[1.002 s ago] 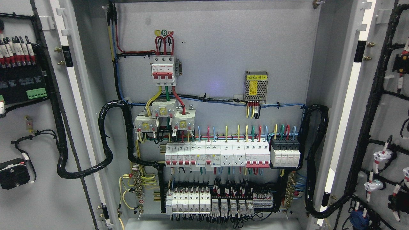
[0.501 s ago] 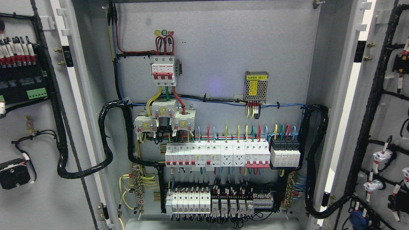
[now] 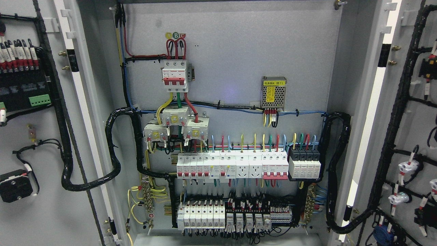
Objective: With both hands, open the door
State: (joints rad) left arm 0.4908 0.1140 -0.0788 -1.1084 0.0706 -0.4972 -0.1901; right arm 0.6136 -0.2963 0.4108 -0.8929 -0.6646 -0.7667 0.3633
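Note:
A grey electrical cabinet stands in front of me with both doors swung wide. The left door [image 3: 44,218] shows its inner face at the picture's left, with black wiring and terminal blocks on it. The right door [image 3: 414,119] shows its inner face at the right, with a black cable loom and small fittings. Between them the cabinet's back panel [image 3: 239,51] is fully in sight. Neither of my hands nor any arm shows in the head view.
The back panel carries a red-and-white main breaker [image 3: 174,75], a meshed power supply [image 3: 273,92], a row of white breakers [image 3: 232,165] and a lower terminal row [image 3: 235,215]. Thick black cable bundles [image 3: 114,150] loop from each door into the cabinet.

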